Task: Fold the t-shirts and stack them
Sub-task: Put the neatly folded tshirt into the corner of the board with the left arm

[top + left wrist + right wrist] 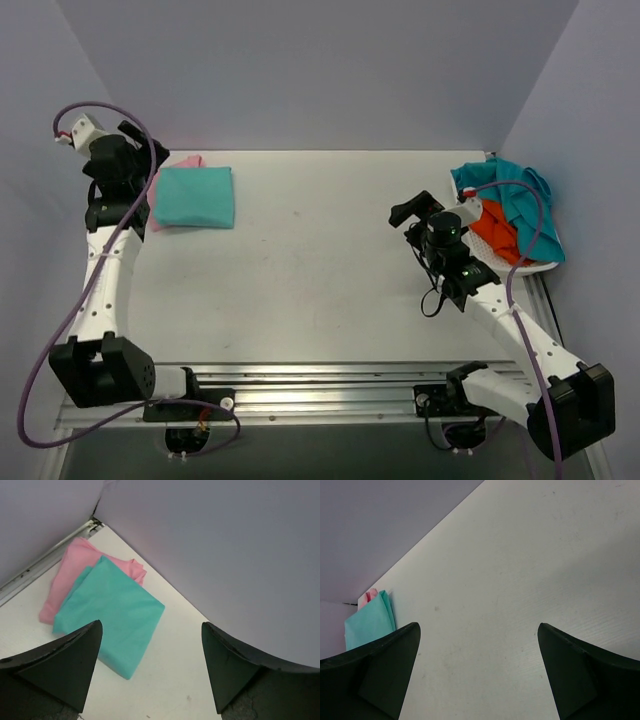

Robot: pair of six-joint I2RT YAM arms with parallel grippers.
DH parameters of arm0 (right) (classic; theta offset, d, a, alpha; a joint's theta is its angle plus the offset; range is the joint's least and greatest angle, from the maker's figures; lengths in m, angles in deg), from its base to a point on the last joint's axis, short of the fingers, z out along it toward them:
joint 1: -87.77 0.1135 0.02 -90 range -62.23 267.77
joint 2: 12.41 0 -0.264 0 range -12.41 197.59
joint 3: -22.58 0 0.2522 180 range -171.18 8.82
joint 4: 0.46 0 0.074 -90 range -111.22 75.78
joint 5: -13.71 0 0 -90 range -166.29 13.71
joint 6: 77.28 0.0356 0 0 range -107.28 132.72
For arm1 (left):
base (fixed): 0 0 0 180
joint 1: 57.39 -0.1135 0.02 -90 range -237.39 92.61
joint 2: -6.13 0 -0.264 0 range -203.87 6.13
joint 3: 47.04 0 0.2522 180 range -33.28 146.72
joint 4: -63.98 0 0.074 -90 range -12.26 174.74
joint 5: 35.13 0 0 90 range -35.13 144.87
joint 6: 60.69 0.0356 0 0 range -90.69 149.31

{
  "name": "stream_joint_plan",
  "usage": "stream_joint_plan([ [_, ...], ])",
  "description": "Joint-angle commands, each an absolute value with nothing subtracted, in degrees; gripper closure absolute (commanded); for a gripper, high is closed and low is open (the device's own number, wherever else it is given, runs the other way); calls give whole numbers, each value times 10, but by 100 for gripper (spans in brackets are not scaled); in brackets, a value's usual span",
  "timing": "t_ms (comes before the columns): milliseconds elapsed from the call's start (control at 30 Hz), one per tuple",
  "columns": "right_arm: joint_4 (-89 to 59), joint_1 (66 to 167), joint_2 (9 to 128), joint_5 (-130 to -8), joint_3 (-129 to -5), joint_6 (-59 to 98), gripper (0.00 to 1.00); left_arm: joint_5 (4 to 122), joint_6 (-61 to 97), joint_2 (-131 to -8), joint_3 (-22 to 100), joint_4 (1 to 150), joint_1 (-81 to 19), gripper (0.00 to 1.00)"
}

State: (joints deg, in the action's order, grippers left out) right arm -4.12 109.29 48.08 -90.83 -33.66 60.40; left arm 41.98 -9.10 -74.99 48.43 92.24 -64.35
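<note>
Lying flat at the far left of the white counter point(320, 260), a smooth sea-green t-shirt point(195, 196) folded into a neat rectangle rests on a folded pink t-shirt point(75, 565), whose edge peeks out behind it. At the far right, a teal t-shirt point(520, 200) and an orange t-shirt point(495, 235) lie crumpled in a soft heap. The left fingers point(65, 665) stand wide apart near the stack, holding nothing. The right fingers point(375, 670) gape wide over the counter, empty.
</note>
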Motion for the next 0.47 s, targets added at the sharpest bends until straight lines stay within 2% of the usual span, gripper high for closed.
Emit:
stream_joint_plan([
  [0, -58, 1113, 477, -937, -362, 596, 1, 296, -58, -710, 410, 1008, -601, 11],
  [200, -33, 1221, 492, -950, -357, 558, 1, 245, -50, -644, 325, 1036, -452, 12],
  [433, -2, 1351, 491, -992, -371, 487, 1, 264, -35, -607, 298, 1028, -383, 12],
])
